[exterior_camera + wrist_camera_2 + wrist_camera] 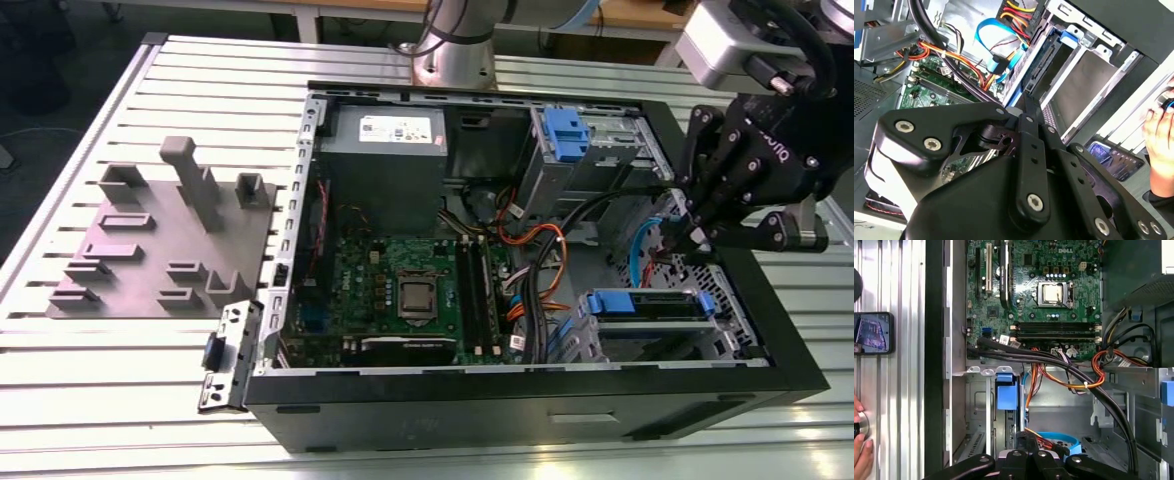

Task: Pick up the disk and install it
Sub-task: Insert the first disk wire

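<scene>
The disk [650,304] sits in the open computer case's [534,395] bay; the claw is shut.

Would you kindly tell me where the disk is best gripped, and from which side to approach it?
In the exterior view the disk stands on edge in the cage at a corner of the case, with metal walls close around it. Its blue tab looks the most exposed part, so I would probably grip there, coming straight down through the case's open top.
</scene>
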Controlling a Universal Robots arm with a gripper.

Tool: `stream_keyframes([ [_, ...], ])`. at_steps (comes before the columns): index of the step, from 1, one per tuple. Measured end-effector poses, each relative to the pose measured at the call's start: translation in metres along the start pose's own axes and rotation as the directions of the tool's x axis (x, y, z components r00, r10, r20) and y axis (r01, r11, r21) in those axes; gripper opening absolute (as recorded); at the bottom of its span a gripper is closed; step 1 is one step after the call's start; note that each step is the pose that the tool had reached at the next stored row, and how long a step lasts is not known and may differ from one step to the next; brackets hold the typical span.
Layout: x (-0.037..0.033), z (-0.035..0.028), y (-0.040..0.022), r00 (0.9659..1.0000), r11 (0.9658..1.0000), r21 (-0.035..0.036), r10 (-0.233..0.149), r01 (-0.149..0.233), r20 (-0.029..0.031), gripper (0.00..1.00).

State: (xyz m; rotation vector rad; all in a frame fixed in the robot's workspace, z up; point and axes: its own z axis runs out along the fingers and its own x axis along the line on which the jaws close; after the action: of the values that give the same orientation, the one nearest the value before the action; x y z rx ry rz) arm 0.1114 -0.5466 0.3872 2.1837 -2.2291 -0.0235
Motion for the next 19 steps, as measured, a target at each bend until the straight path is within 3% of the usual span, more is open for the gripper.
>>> stream_keyframes([
  [19,-0.0005,0.0004,-0.0042,1.0,1.0,0.0,0.0,0.0,0.0004,0.11],
])
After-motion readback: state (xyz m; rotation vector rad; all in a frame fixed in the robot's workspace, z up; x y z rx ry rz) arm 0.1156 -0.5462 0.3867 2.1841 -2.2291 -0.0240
